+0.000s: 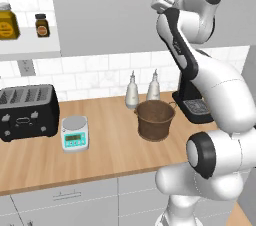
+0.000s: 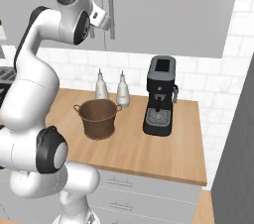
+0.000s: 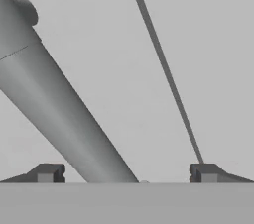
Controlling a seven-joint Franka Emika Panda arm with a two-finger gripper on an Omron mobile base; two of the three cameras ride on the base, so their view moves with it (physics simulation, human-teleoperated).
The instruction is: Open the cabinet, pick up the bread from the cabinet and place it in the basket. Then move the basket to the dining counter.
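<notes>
Fingertips (image 3: 45, 173) stand fully apart and empty, straddling the handle (image 3: 59, 114) of the shut cabinet (image 2: 168, 10), so you should centre the bar between them and close squarely before pulling; basket (image 1: 155, 119) sits on the worktop well below the gripper (image 3: 127, 173), bread unseen.

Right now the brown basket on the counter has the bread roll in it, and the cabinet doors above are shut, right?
Not quite. The basket is empty: the left base view looks into it and shows only bare woven sides. The cabinet doors above are indeed shut, with the gripper open at a handle.
</notes>
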